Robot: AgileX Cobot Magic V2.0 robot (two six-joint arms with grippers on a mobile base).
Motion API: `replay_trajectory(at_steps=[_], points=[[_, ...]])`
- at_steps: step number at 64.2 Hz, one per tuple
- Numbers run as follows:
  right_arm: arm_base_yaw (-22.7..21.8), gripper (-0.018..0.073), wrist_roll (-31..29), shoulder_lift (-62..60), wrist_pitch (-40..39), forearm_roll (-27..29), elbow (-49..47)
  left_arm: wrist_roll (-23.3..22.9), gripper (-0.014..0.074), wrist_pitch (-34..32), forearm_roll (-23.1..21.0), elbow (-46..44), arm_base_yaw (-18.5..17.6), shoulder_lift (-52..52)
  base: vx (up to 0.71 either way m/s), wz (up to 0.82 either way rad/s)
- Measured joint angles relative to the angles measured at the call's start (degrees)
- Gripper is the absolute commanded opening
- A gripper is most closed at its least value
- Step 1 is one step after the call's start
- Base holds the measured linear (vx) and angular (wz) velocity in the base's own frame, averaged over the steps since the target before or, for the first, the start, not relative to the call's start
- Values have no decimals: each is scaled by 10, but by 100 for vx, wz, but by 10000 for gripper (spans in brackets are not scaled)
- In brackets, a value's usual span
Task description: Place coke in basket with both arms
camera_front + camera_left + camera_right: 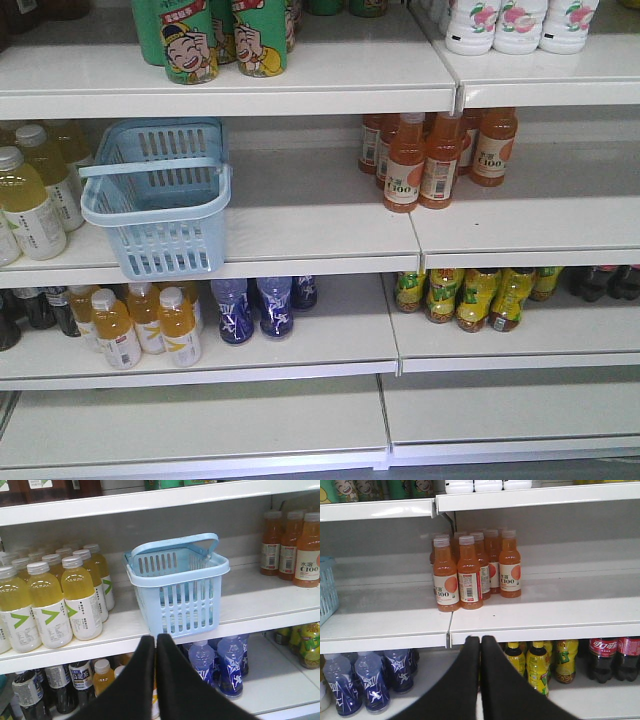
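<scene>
On the shelf (pixel 320 235), our basket (pixel 150 213) looks empty. Left fingers (pixel 132 685) and right fingers (pixel 457 685) are pressed together; we see coke.

The left gripper (pixel 155 640) rises from the bottom edge of the left wrist view, just left of centre. Its two black fingers (pixel 131 685) are broad at the base and taper upward to blunt points in the lower middle of the frame. They are pressed together along their inner edges, with only a thin pale seam between them. The right gripper (pixel 480 640) looks almost the same in the right wrist view: two black tapered fingers (pixel 507 687) come up from the bottom centre, tips side by side and touching, the seam running nearly straight down. Both grippers point forward and level.
</scene>
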Motion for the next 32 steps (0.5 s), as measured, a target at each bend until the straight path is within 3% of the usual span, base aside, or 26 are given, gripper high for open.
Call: replay_trajectory(at_steps=[19,32], points=[[0,-10,0,0,0,0,0,-63,-6,-64,-40,-40,0,0,0,0],[0,-10,0,0,0,0,0,-94,-6,2,-42,-161,0,82,0,0]])
